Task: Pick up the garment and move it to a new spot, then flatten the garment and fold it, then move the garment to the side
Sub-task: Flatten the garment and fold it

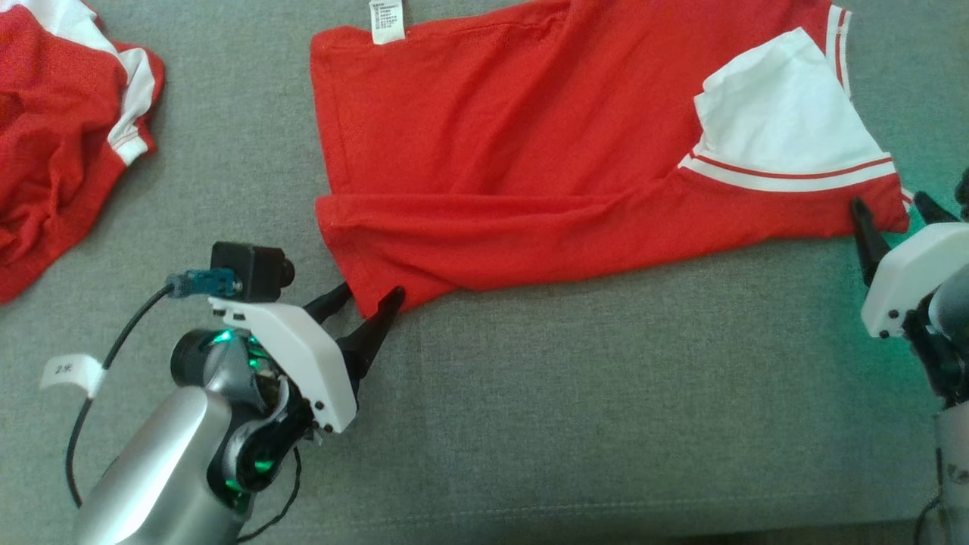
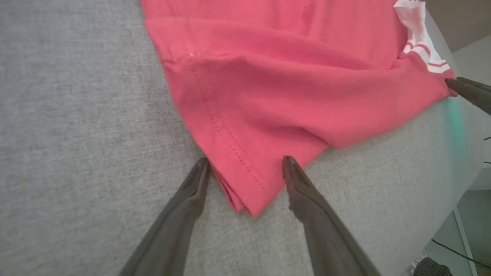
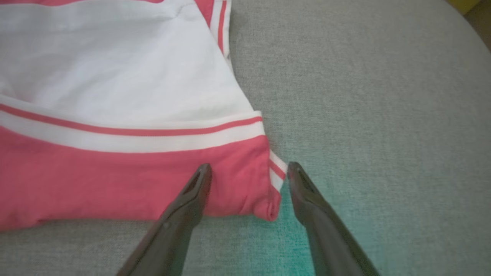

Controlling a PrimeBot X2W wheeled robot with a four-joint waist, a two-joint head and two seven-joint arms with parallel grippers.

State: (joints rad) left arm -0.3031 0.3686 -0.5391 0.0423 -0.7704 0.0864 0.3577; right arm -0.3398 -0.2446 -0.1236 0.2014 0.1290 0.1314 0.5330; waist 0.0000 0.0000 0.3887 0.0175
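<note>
Shows left gripper (image 2: 245,161) spread wide astride hem corner of red garment (image 2: 287,88), right gripper (image 3: 249,165) equally wide astride its striped corner. Adds, from head view alone, white care label (image 1: 387,21), print unreadable.

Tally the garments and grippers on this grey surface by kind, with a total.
Red-and-white garments: 2 (folded garment, crumpled garment)
Grippers: 2 (left gripper, right gripper), both open
Total: 4
</note>
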